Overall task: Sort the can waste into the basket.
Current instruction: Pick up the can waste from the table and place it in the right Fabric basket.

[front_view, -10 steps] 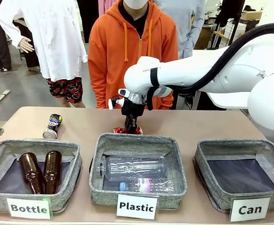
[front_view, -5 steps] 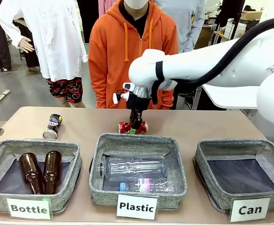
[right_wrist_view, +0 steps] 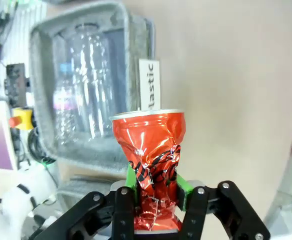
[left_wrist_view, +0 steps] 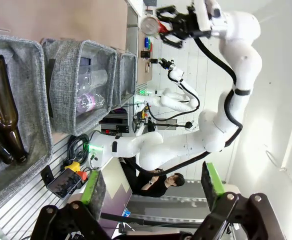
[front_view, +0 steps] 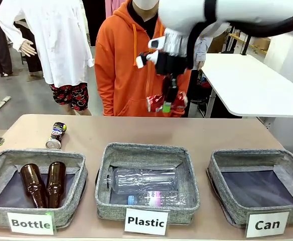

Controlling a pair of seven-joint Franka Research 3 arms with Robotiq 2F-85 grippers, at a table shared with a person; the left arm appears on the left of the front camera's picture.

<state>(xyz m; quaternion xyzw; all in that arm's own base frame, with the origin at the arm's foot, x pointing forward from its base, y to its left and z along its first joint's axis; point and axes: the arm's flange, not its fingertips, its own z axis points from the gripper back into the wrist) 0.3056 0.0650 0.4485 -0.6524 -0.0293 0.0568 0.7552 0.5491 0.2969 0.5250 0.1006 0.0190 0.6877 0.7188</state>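
**Red can is up off the table, "Can" basket still to reach**

**Front view:** R gripper [front_view: 167, 104], upper centre of frame, is clamped on the crushed shiny red drink can [front_view: 154, 103] and holds it crosswise in front of the person in the orange hoodie [front_view: 121, 60]. What changed: 1 s ago the can sat on the tan table [front_view: 211, 133] behind the middle basket. Half a sec ago it was barely lifted, and now it's well above the surface. So the pick looks done and the carry to frame right is what's left. The grey woven-fabric basket with the white "Can" card [front_view: 247, 154] sits lower right with its dark lining bare. The 2nd can, black with a silver end [front_view: 56, 134], lies on its side at left mid-frame, same spot as before. The other cards read "Bottle" [front_view: 31, 223] and "Plastic" [front_view: 146, 221]. The first of those baskets holds two brown glass bottles [front_view: 43, 183], the second clear plastic bottles [front_view: 144, 179].

**Left wrist view:** L gripper [left_wrist_view: 153, 185], bottom of frame, has its jaws spread wide with nothing between them. The other arm with the red can shows far off at top centre.

**Right wrist view:** Green pads [right_wrist_view: 131, 177] pinch the can at its crumpled waist, centre-low, with the silver rim uppermost. The dark script on the can isn't legible. At upper left is the plastics basket. Its card stands sideways and reads "lastic", the 1st letter hidden behind the can.
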